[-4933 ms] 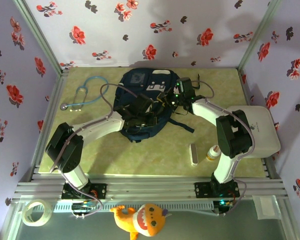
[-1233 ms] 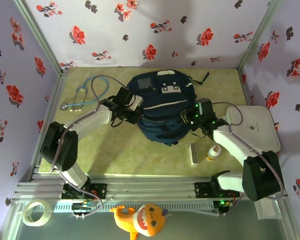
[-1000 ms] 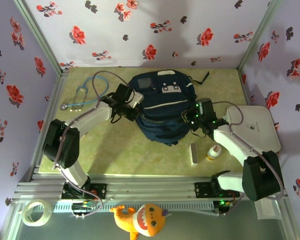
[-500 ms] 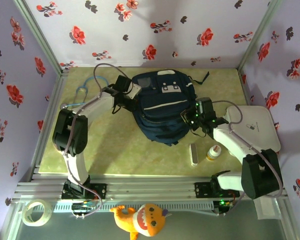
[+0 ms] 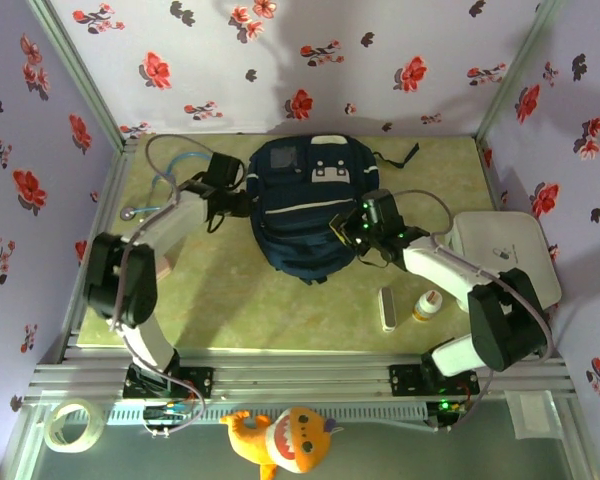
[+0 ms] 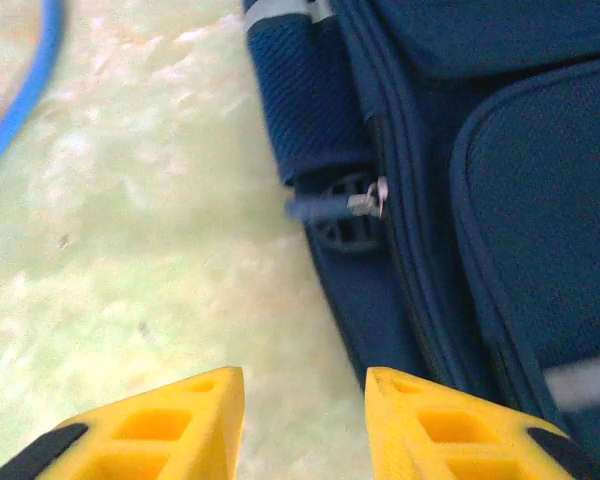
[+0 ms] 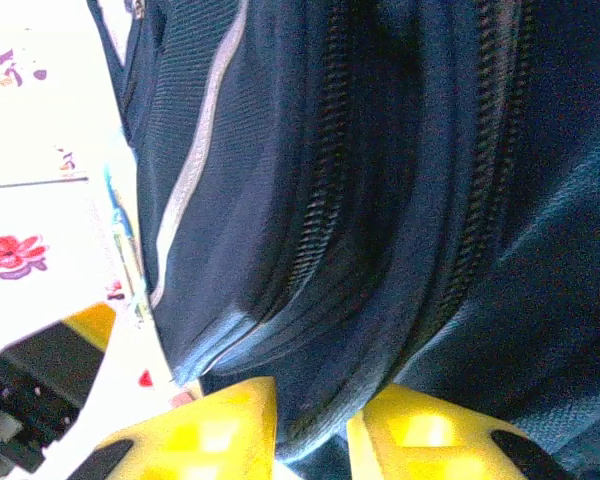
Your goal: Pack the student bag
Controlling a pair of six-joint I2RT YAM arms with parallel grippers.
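Nearest, right gripper [image 5: 346, 233]: jaws narrowly parted against the right flank of the student bag [image 5: 300, 205] (fabric in the gap; grip unclear). Bag: centre-far, long axis near-to-far. Farther, left gripper [image 5: 232, 203]: jaws apart, empty, bag's left flank just right.

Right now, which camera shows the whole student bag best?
The top external view: the student bag lies in full outline on the table. Left wrist catches its side pocket and zipper pull; right wrist, zipper tracks close up.

Student bag [image 5: 300, 215] blocks the counter's [image 5: 250, 315] back middle; stethoscope [image 5: 128, 213] crowds the back-left corner, white case [image 5: 510, 250] and bottle [image 5: 423, 305] the right edge. The near edge's middle lies free.
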